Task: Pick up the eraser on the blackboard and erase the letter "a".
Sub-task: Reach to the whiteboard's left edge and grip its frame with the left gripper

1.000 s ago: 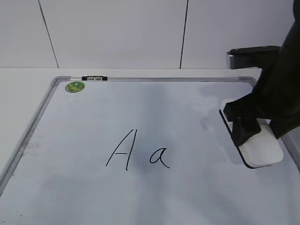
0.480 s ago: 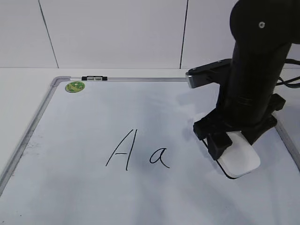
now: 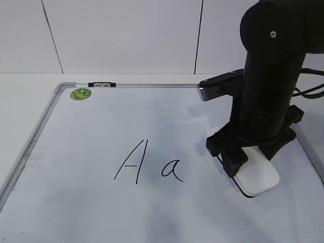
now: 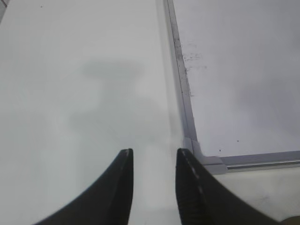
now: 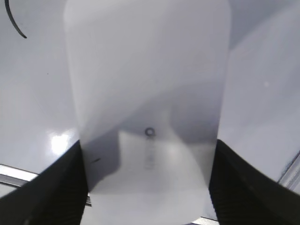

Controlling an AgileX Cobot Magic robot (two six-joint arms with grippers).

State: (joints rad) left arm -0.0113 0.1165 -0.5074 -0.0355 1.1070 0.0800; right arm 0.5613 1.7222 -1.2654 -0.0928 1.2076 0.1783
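Silver metal frames the blackboard [image 3: 45, 121], which is in fact a white dry-erase board lying flat on the white table [image 3: 25, 86]. At the far left I see, in my left wrist view, the left gripper [image 4: 152, 159] hanging over the bare table just beside the board's corner [image 4: 199, 154]; its two dark fingers [image 4: 123, 176] stand a little apart with nothing between them, so I read it as open and empty. In the exterior view this gripper does not appear.

Going right on the board, a round green sticker [image 3: 81, 93] sits near the far left corner, and a small black and white clip [image 3: 102, 84] is on the far rail beside it. Near the middle of the board there is the capital "A" [image 3: 131, 162] and, just to its right, the letter "a" [image 3: 172, 169], both complete in thin black marker.

Further right, apart from the small letter, the right gripper [image 3: 251, 154] points down at the board and is closed on the eraser [image 3: 258, 174]. The white block is on the board surface or just above it; I cannot tell which. In my right wrist view the eraser [image 5: 147, 108] fills the picture, with the dark fingers [image 5: 61, 187] pressing on both of its long sides, and a curved piece of marker stroke [image 5: 14, 23] shows at the top left.
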